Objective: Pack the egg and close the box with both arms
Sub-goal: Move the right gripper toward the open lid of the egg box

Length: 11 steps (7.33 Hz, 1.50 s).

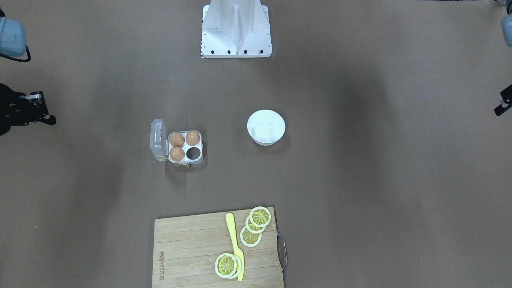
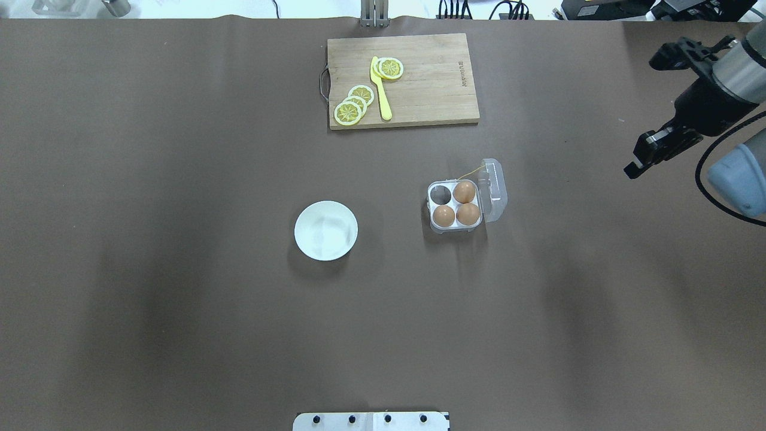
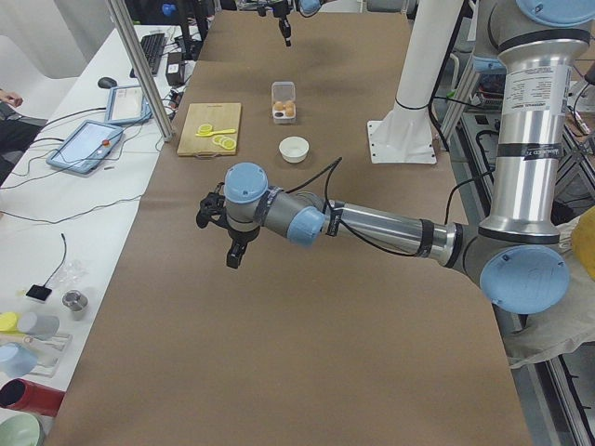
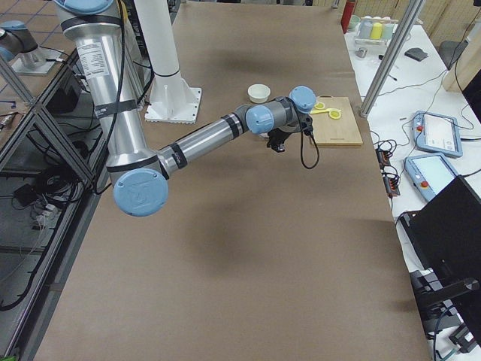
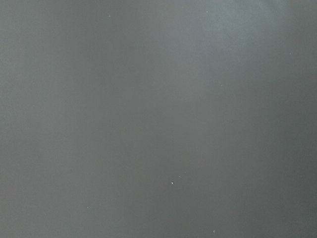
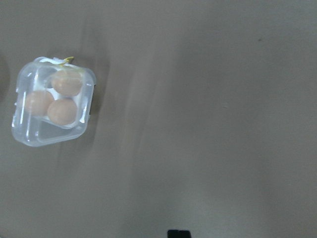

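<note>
Right pincer (image 2: 633, 167) hangs over the right end of the table (image 2: 179, 311), its black fingers pointing down. They are together, and nothing shows in their hold. The left pincer (image 3: 233, 258) hangs over bare brown cover at the opposite end. Its fingers are too dark and small to judge, and nothing is seen between them. Its own wrist camera shows only the table cover. That makes two arms and two pincers.

One box (image 2: 455, 224) lies well apart from the right pincer, on the way toward the left one. It has four cells. Three brown eggs (image 2: 468, 214), all alike, fill three of them, one to a cell. The fourth cell (image 2: 441, 193), on the side away from the right pincer, is empty. I cannot tell which of the three is the task's egg. The clear lid (image 2: 495, 188) stands open on the side of the box facing the right pincer, so it is between that pincer and the eggs. The right wrist camera sees the eggs through it. One yellow string (image 2: 470, 173) trails from the lid's corner.

One white bowl (image 2: 326, 230) sits beyond the box as seen from the right pincer, between the box and the left pincer.

One wooden cutting board (image 2: 431, 90) lies at the table's far edge, off the line between the two pincers. On it lie one yellow knife (image 2: 380, 90) and what I count as five lemon slices. Three of them overlap (image 2: 353, 105) on one side of the knife, and two (image 2: 390, 67) overlap on the other.
</note>
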### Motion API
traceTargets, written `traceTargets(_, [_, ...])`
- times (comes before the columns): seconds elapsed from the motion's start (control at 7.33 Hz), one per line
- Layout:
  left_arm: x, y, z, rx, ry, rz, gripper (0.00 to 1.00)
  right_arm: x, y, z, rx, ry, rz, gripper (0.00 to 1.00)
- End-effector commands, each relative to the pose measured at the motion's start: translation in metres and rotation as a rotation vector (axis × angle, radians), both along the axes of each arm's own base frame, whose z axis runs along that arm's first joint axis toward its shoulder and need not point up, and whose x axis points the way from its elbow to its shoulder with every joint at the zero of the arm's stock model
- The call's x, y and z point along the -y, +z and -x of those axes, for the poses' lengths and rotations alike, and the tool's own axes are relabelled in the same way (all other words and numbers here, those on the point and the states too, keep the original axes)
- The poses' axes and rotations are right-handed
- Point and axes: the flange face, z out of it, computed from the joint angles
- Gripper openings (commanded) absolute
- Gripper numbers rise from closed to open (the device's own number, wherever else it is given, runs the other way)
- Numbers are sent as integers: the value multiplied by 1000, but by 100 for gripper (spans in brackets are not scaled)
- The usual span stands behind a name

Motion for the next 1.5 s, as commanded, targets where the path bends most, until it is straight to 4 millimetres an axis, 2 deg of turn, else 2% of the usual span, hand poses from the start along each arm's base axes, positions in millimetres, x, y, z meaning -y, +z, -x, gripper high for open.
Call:
traceTargets(0.0, [0, -1, 6, 0, -10, -1, 98, 5, -23, 64, 10, -67, 41, 0])
traceTargets(0.14, [0, -1, 6, 0, -11, 0, 98, 5, -22, 80, 5, -88, 45, 0])
traceTargets(0.27, [-1, -2, 6, -1, -11, -3, 98, 15, -30, 87, 9, -89, 40, 0])
traceTargets(0.41, [-11, 5, 8, 0, -11, 10, 98, 20, -31, 97, 5, -98, 45, 0])
traceTargets(0.55, [-12, -1, 9, -2, -13, -1, 98, 27, -32, 107, 2, -104, 49, 0])
traceTargets(0.82, [-22, 3, 11, 1, -15, 5, 98, 47, -36, 134, 3, -121, 45, 0])
traceTargets(1.09, [-26, 6, 12, 2, -16, 13, 98, 60, -22, 150, 20, -128, 18, 0])
traceTargets(1.36, [-26, 7, 12, 3, -17, 13, 98, 65, -47, 166, 29, -133, 12, 0])
